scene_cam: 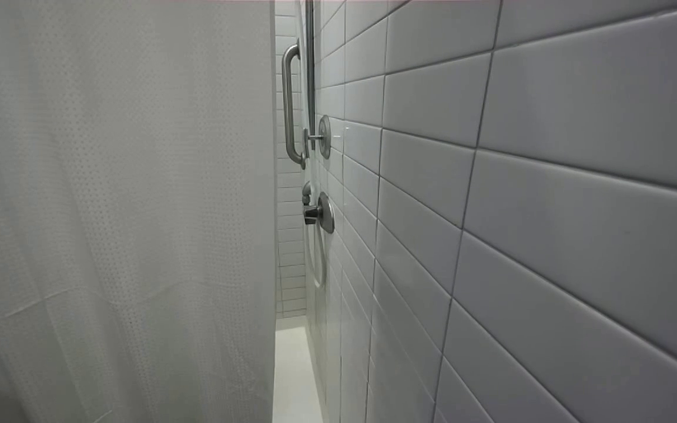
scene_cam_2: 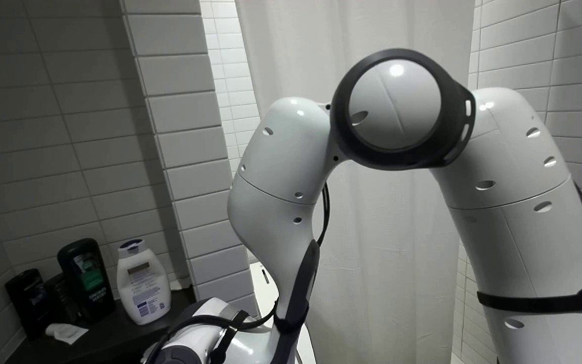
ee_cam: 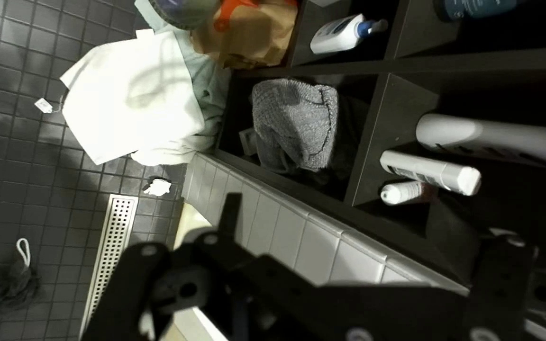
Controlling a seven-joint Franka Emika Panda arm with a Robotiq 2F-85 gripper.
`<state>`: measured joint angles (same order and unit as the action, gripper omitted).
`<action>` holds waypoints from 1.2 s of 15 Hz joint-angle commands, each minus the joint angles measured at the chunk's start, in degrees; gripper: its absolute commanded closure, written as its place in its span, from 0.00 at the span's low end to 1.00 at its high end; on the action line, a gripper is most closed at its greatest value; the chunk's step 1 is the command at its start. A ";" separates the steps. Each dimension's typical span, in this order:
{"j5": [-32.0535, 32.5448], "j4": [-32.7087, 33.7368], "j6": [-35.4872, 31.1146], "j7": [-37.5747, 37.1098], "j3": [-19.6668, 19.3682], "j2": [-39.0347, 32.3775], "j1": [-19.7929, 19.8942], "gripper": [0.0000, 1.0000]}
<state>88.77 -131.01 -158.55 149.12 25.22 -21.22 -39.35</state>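
Gray towel (ee_cam: 296,123) is being held bunched in a compartment of a dark shelf (ee_cam: 467,59), upper middle of the wrist view; a small pale item (ee_cam: 248,141) is being partly covered at its left edge. Gripper (ee_cam: 370,227) is being shown at the bottom, below the towel in the frame, jaws being spread wide; depth between them can't be judged. Right-hand compartment is being taken up by a long white container (ee_cam: 495,139), a white tube (ee_cam: 427,170) and a small white bottle (ee_cam: 402,192). Above, a pump bottle (ee_cam: 337,35) is being seen, and a teal bottle (ee_cam: 481,7) is being cut off, upper right. Paper bag (ee_cam: 259,40) is being shown top centre; pale green fabric (ee_cam: 204,78) is being overlapped by a white cloth (ee_cam: 131,94), upper left. Drain grate (ee_cam: 112,246) and dark mesh puff (ee_cam: 10,284) are being seen lower left. In an exterior view, white arm (scene_cam_2: 281,162) is being arched across the middle, lotion bottle (scene_cam_2: 143,290) and green-labelled bottle (scene_cam_2: 86,283) being lined up lower left. Shower curtain (scene_cam_2: 372,253) is being shown in both exterior views; grab bar (scene_cam: 288,106) is being seen upper middle.
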 commanded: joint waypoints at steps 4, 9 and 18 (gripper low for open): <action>4.61 4.94 4.60 0.02 2.25 -0.02 -3.22 0.00; 3.06 6.14 3.82 0.02 2.40 0.11 -4.33 0.00; 5.31 8.02 -7.92 -12.95 2.06 -1.92 -0.92 0.00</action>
<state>92.03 -125.53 -160.51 142.03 27.31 -21.59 -41.84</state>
